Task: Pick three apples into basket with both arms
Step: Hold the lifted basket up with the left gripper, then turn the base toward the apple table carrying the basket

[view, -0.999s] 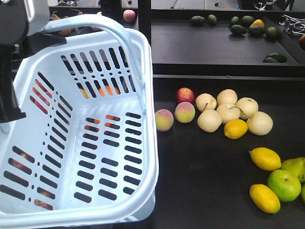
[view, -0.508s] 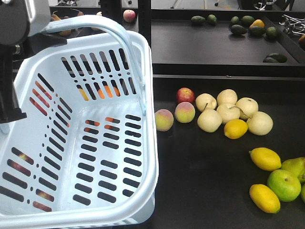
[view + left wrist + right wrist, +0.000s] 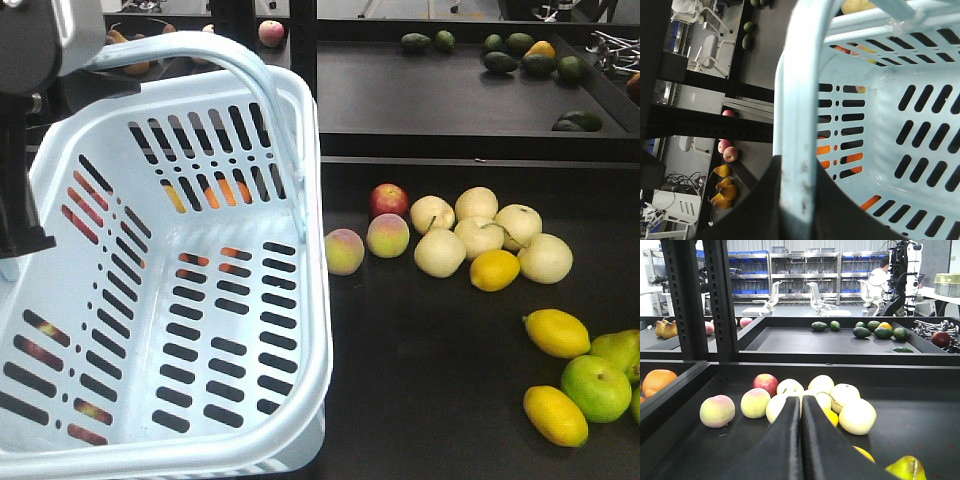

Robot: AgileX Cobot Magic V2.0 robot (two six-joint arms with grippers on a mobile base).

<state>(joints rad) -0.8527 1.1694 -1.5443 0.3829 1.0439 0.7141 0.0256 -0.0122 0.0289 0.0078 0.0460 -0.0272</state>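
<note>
The pale blue basket [image 3: 250,420] hangs tilted at the left, with nothing inside it. My left gripper [image 3: 797,197] is shut on its hoop handle [image 3: 255,90], one black jaw on each side. The left arm [image 3: 30,60] is at the top left. Dark red fruit [image 3: 42,350] shows through the bottom slots and is mostly hidden under the basket. A red apple [image 3: 389,200] lies on the black tray to the right, and also shows in the right wrist view [image 3: 766,384]. My right gripper [image 3: 801,400] is shut and empty, low over that tray, facing the fruit pile.
Two peaches [image 3: 366,243], pale pears [image 3: 480,235], lemons [image 3: 556,332] and a green apple [image 3: 596,387] lie on the right tray. Oranges [image 3: 225,190] show behind the basket wall. A raised tray [image 3: 440,95] behind holds avocados. A black post [image 3: 687,300] stands at the left.
The basket has hardly moved in the left gripper's hold. The fruit on the right tray has not moved.
</note>
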